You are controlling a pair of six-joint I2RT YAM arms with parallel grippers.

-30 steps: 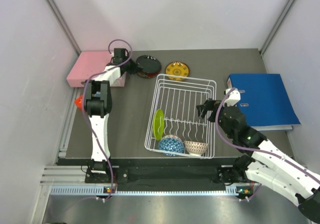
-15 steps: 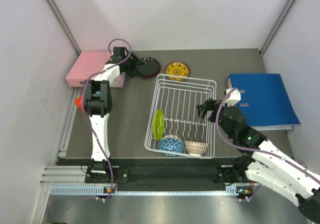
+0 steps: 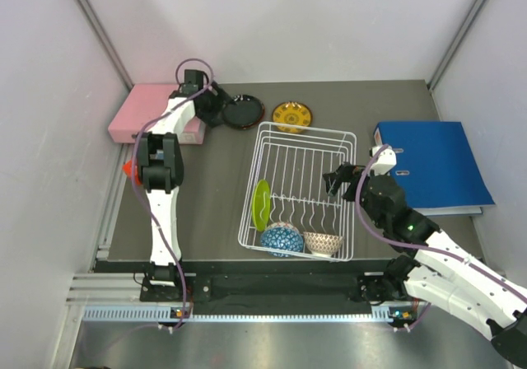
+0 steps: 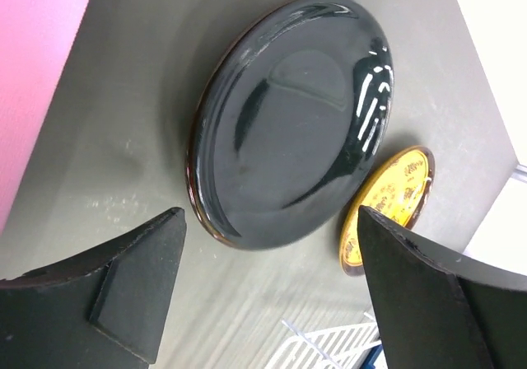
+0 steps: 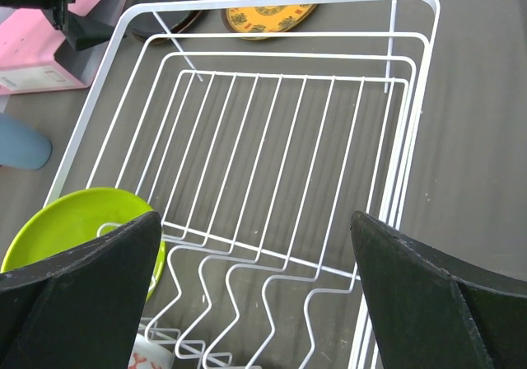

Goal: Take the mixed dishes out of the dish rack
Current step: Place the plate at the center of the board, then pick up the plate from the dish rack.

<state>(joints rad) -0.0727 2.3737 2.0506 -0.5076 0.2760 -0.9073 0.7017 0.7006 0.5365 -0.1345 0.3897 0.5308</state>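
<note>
The dish rack [image 3: 306,127], a white wire basket, holds a lime green plate [image 3: 261,203] on edge, a blue patterned bowl [image 3: 282,239] and a beige patterned bowl [image 3: 323,242] at its near end. Behind the rack, a black plate [image 3: 244,110] and a yellow patterned plate [image 3: 291,115] lie flat on the table. My left gripper [image 4: 270,221] is open just left of the dark plate [image 4: 292,118], holding nothing. My right gripper [image 5: 255,221] hovers open over the rack's wavy dividers [image 5: 280,291]. A pale blue cup [image 5: 20,142] lies left of the rack.
A pink binder [image 3: 144,109] lies at the back left, close to my left gripper. A blue binder [image 3: 432,165] lies right of the rack. A small red cube [image 3: 128,169] sits at the table's left edge. Grey walls close in three sides.
My left gripper has opened and let go of the black plate, which now lies flat on the table. The gripper has drawn back a little to the left. The right arm is still.
</note>
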